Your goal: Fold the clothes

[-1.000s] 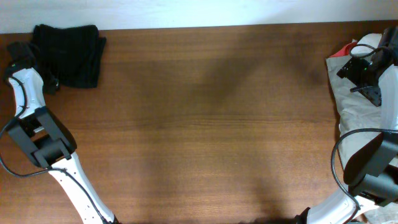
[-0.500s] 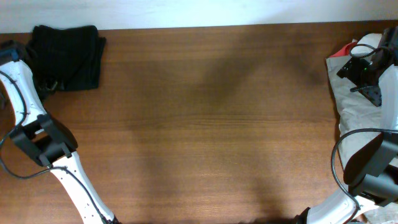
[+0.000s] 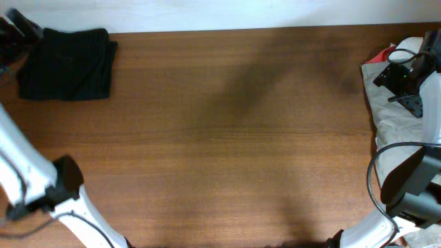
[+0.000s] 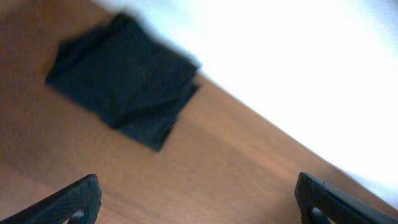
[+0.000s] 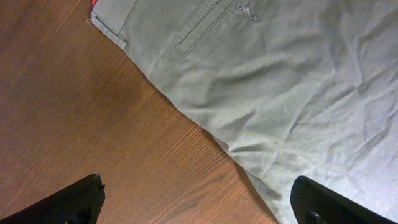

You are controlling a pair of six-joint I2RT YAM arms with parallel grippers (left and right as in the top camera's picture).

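A black garment (image 3: 65,63) lies folded into a neat rectangle at the table's far left corner. It also shows in the left wrist view as the black garment (image 4: 124,78), flat on the wood. My left gripper (image 3: 24,31) hangs open just left of it, raised above the table, nothing between its fingers (image 4: 71,202). At the right edge lies a crumpled grey pair of trousers (image 3: 393,124), with a pocket and button visible on the trousers (image 5: 280,81). My right gripper (image 3: 400,93) hovers open over their left edge, its fingers (image 5: 336,202) empty.
A red piece of cloth (image 3: 383,54) peeks out from under the grey pile at the far right. Bare brown table (image 3: 227,138) stretches between the two garments. A white wall runs along the far edge.
My left gripper has opened, let go of the black garment, and lifted away toward the far left corner. The garment now lies flatter. The right arm has not moved.
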